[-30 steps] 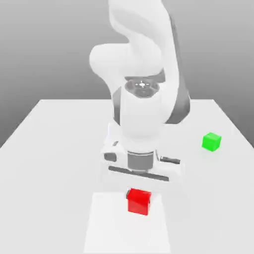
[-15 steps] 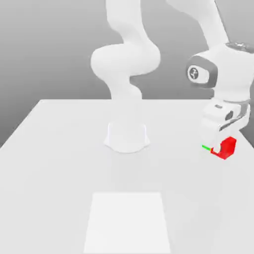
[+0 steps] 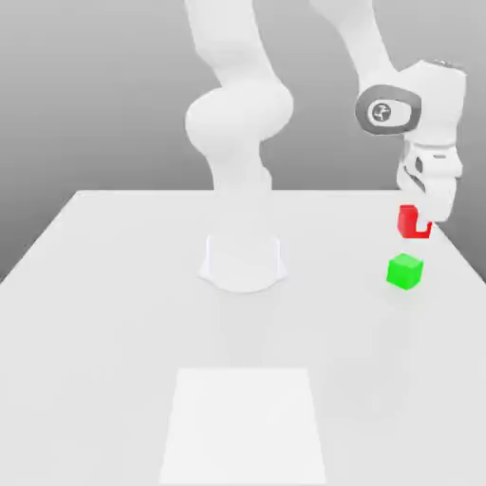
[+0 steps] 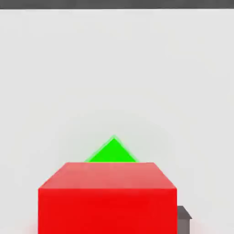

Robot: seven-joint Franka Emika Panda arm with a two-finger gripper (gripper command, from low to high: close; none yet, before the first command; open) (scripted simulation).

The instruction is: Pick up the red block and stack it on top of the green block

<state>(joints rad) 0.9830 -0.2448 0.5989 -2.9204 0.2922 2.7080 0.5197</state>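
In the exterior view, nearest the camera, we are seeing a pale rectangular patch [image 3: 244, 424] lying flat on the white matte table [image 3: 104, 313]. Beyond it, near the table's middle, the round white base of the arm [image 3: 243, 262] is standing, with the glossy white Franka arm [image 3: 233, 114] rising from it and arching over toward the exterior view's right.

On that right side, the small bright green matte cube [image 3: 404, 271] is sitting on the table, with nothing touching it. Just above it and a touch further right, the small bright red matte cube [image 3: 413, 221] is hanging in the air, clear of the green block with a visible gap between the two. We are holding that red block in the two-finger gripper [image 3: 424, 220], whose jaws are pointing down and are clamped tight on the cube's sides, so that the white hand is covering part of its upper edge.

From the hand view, the red block [image 4: 107, 197] is sitting close to the camera, and a grey fingertip [image 4: 183, 218] is peeking out beside it. Past its top edge, a corner of the green block [image 4: 112, 151] is showing on the white table [image 4: 117, 68] below, reading as turned relative to the red one.
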